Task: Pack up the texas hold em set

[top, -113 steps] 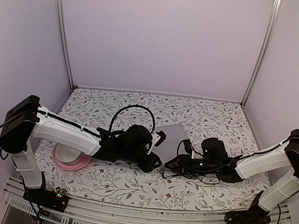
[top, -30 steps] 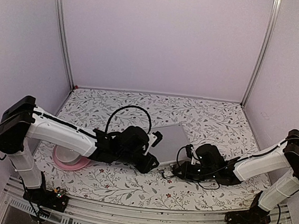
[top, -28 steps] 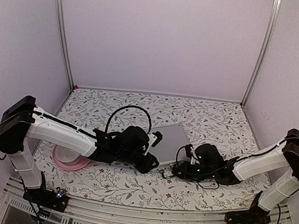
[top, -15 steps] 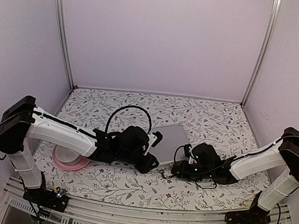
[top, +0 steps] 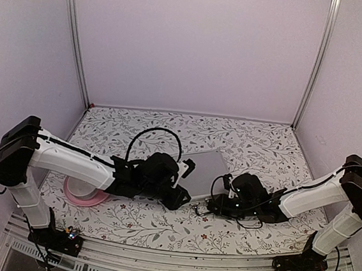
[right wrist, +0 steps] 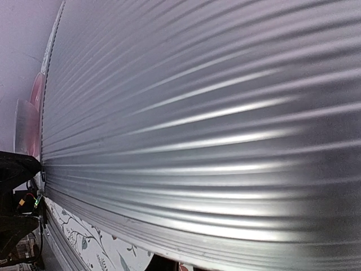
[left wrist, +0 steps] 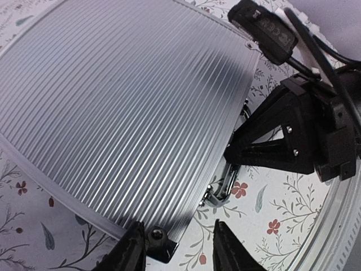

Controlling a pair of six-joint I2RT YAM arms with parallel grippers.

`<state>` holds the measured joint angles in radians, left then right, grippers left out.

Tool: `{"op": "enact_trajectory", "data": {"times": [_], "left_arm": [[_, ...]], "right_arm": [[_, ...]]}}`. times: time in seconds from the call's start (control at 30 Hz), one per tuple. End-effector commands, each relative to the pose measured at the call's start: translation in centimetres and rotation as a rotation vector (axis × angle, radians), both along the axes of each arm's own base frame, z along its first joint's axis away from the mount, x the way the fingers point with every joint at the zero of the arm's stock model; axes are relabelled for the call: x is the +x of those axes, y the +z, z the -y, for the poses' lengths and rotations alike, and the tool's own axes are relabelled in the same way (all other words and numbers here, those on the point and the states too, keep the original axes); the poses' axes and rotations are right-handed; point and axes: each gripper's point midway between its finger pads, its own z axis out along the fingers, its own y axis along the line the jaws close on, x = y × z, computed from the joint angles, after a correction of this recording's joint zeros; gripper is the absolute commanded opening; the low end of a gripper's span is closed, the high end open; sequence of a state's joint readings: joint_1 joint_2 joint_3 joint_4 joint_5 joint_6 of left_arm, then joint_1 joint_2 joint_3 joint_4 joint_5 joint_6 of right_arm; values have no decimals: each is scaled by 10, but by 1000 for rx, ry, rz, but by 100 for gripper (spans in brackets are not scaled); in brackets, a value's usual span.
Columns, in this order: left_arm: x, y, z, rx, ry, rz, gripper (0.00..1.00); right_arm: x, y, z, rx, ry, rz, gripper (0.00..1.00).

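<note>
Case [top: 205, 166] lies shut and flat on the table [top: 136, 131], in the middle of the top view. Your left gripper [left wrist: 180, 251] has its jaws apart, and the case's near corner sits between them. Your right gripper [top: 215, 206] is by the metal handle [left wrist: 223, 183] on the case's edge. Its jaws are nearly shut.

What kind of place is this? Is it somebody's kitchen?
Probably not a kitchen. It looks like a robot test booth: a left arm and a right arm are bolted at the table's edge, with plain walls and metal posts around a flowery cloth.
</note>
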<state>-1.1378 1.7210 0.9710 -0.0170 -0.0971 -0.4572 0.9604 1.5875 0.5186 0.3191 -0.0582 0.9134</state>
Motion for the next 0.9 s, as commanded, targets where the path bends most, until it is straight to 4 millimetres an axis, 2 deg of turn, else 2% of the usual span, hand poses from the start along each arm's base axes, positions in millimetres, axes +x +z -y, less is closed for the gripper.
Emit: {"op": "enact_trajectory", "data": {"times": [0.0,0.23,0.3,0.4,0.5,0.6,0.67,0.77,0.87], "left_arm": [[-3,2,-17,30,19,-1,42],[2,37,-23,-35,48,50,45],[4,47,-24,-60,53,57,50],[11,59,-22,-101,45,56,73],[26,66,-16,-138,32,50,88],[51,72,-11,-159,42,69,91],[74,76,-16,-164,64,111,93],[115,79,-35,-180,135,134,95],[154,81,-70,-182,221,141,95]], "right_arm": [[-2,12,9,-25,9,46,13],[-13,37,19,-15,56,81,18],[-12,52,20,-1,62,115,27],[0,83,14,7,86,202,41],[25,109,5,20,103,263,50],[58,132,0,47,103,317,63],[81,144,0,45,97,359,73],[120,149,12,-5,72,419,80],[158,138,39,-49,18,419,83]]}}
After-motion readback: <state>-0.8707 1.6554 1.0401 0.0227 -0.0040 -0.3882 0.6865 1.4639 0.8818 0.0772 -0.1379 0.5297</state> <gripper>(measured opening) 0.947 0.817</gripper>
